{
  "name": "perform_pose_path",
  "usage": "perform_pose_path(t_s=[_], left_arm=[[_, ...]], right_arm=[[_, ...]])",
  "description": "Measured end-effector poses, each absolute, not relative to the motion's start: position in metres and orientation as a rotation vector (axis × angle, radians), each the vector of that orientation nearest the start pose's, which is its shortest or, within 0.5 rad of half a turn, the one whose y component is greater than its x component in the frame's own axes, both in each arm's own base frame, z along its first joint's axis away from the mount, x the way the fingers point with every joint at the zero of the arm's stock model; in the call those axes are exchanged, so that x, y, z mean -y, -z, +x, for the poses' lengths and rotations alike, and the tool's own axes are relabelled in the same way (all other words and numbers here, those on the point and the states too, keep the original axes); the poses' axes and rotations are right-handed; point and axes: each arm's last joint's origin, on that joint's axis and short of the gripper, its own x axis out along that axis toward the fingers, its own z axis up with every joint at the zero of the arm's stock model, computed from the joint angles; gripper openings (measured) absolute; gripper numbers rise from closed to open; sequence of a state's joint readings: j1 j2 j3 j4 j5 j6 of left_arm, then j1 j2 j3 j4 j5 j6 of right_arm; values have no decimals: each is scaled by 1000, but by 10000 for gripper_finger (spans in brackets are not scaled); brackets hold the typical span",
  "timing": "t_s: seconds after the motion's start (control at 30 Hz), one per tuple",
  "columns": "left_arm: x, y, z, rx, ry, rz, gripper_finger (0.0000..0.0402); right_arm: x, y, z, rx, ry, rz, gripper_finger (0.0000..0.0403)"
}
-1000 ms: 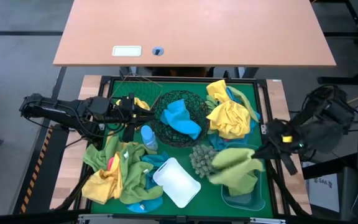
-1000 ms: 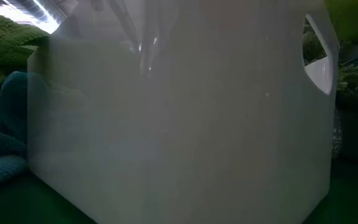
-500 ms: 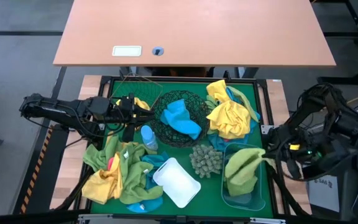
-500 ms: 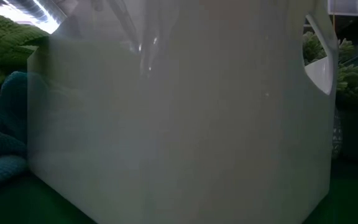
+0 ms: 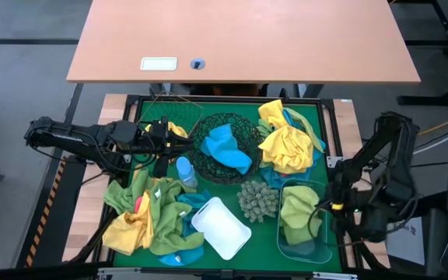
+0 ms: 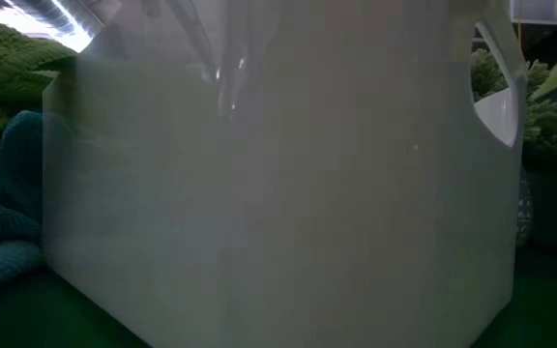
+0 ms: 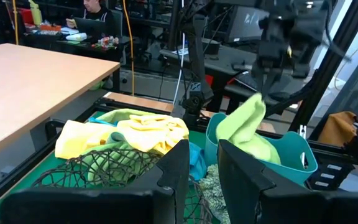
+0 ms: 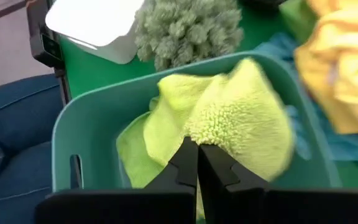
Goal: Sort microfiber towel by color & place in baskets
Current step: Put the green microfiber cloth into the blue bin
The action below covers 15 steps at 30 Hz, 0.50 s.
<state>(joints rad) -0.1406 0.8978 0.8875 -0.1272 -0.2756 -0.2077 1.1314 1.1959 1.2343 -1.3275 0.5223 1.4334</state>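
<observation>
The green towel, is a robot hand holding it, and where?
Yes. The right pincer is shut on the lime green towel, pinching its top fold as it hangs into the translucent blue tub. The left pincer holds nothing.

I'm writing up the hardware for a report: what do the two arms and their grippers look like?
Both arms are dark, nearly black, jointed links with loose black cables looping alongside. The left arm looks slim and tubular; the right arm is bulkier, with small yellow and green spots near its wrist. The left gripper and right gripper each have two flat, matte black fingers.
</observation>
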Motion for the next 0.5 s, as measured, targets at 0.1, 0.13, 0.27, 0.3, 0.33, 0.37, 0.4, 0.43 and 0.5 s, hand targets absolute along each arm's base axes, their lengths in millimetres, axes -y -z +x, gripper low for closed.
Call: perform_pose_path(t_s=[0.1,0.13,0.27,0.3,0.33,0.37,0.4,0.43,0.5], left_arm=[[20,-354,195,-120,-148,-179,79],[20,-354,195,-120,-148,-179,79],[20,-354,195,-120,-148,-178,79],[20,-354,195,-120,-148,-178,79],[20,-354,195,-120,-148,-178,79],[20,-354,195,-120,-148,-178,79],[20,-354,195,-120,-148,-178,80],[20,-354,195,-120,-148,-178,80],[20,-354,195,-120,-148,-178,80]], right_arm=[[-172,-298,101,-968,199,363,0],[-172,-286,104,-967,205,374,0],[-176,-243,112,-996,176,463,0],[-176,-233,114,-1007,164,496,0],[-175,-223,116,-1018,156,520,0],[-175,-214,117,-1029,145,546,0],[-174,-207,118,-1035,135,566,0],[-173,-202,118,-1044,126,582,0],[-171,-193,119,-1057,125,598,1]])
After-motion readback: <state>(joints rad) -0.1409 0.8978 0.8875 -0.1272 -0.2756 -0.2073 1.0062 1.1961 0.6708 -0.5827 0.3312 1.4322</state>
